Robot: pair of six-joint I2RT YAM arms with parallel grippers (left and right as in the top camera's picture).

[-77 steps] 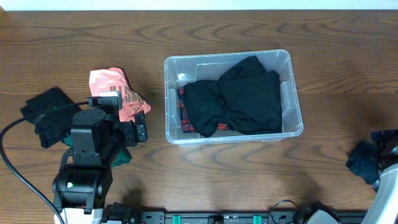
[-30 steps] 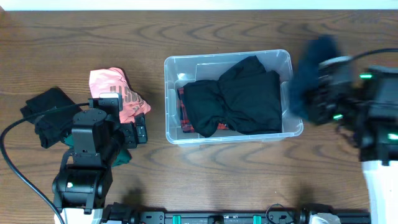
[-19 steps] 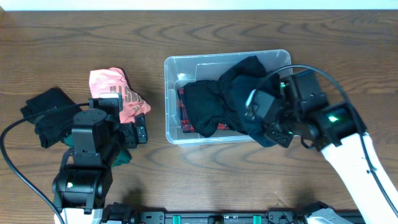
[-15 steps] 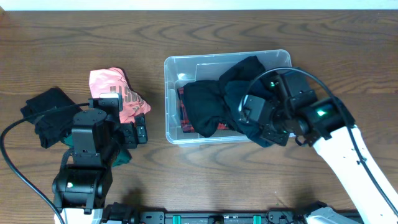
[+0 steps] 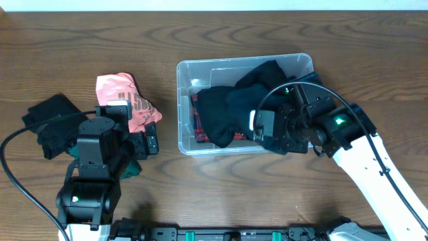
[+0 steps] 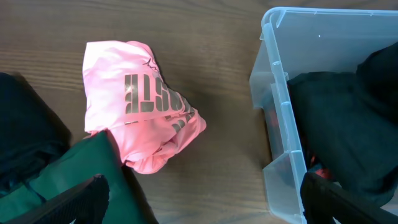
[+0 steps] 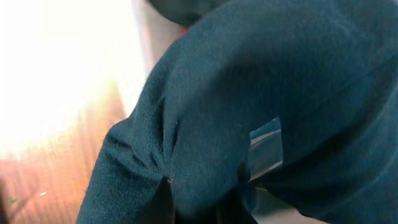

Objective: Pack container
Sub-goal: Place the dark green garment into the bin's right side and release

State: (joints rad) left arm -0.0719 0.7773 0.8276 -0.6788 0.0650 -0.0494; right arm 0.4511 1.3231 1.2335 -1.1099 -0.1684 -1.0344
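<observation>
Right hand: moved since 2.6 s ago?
Yes. The right hand moved left from far right of the container to over its right end, gripping a teal garment.

Clear container (image 5: 184,72) upright on table, holding dark clothes.

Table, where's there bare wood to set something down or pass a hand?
Bare wood: the far strip behind the container, the gap between its left wall and the pink shirt, and the front edge below it. Crowded: the left, with black clothes and green cloth; the container, where the right hand holds a teal garment.
</observation>
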